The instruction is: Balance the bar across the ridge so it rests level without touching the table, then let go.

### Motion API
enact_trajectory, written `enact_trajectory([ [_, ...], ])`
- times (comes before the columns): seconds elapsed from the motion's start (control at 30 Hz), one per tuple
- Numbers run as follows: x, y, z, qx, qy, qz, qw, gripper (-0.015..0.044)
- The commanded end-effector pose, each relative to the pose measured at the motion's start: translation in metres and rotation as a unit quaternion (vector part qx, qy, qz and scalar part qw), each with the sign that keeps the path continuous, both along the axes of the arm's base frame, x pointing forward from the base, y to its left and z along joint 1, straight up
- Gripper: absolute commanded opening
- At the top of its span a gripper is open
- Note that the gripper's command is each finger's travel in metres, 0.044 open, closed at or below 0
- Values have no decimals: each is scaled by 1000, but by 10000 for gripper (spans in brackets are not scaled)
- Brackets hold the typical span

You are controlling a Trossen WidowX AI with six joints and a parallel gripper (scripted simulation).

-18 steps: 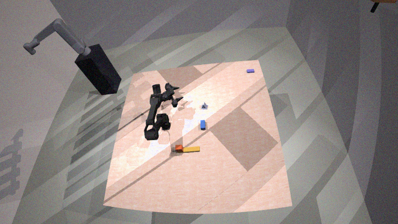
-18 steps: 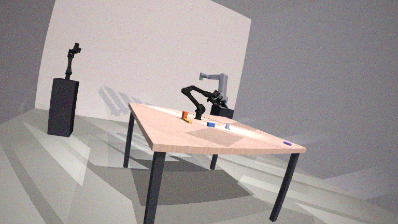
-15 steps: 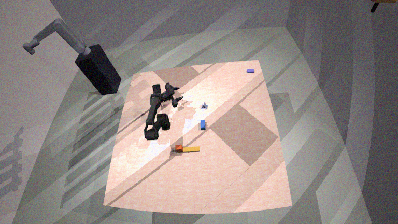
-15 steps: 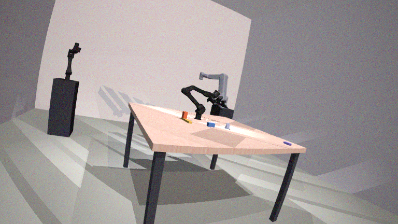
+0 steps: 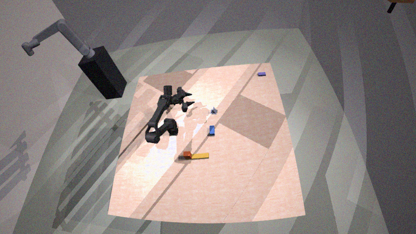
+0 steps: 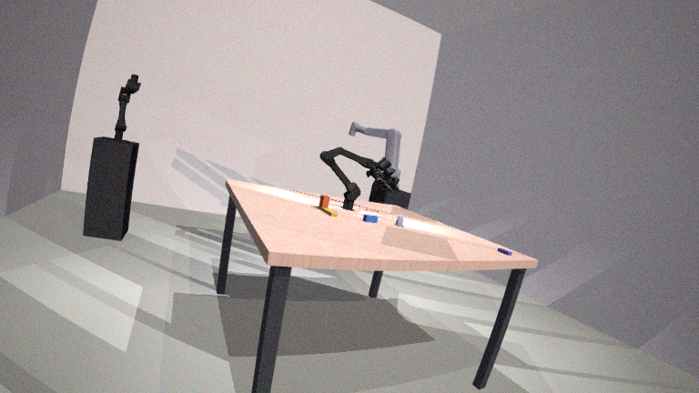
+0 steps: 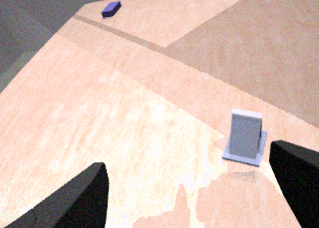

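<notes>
From the top view, the gripper (image 5: 190,98) hovers with its jaws apart and nothing between them, aimed toward the small grey ridge (image 5: 213,111). The yellow bar (image 5: 200,155) lies flat on the table (image 5: 214,194), well apart from both, its long axis running left to right with one end against an orange block (image 5: 187,154). A blue block (image 5: 211,130) sits between bar and ridge. The exterior view adds the arm's raised elbow (image 6: 329,154) and a purple block (image 6: 504,251) near the table's corner. The wrist view misses the bar entirely; it shows the ridge (image 7: 245,138) just beside the right fingertip (image 7: 295,171).
</notes>
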State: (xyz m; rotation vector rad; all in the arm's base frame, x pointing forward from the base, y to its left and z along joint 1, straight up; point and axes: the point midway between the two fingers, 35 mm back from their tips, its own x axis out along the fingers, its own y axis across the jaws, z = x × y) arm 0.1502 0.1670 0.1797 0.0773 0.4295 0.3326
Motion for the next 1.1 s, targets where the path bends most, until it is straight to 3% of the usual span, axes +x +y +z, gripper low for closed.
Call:
enact_trajectory([
  [0.0, 9, -5, 1, -33, 5, -10, 999, 315],
  [1.07, 69, -62, 2, -224, 89, -87, 967, 315],
])
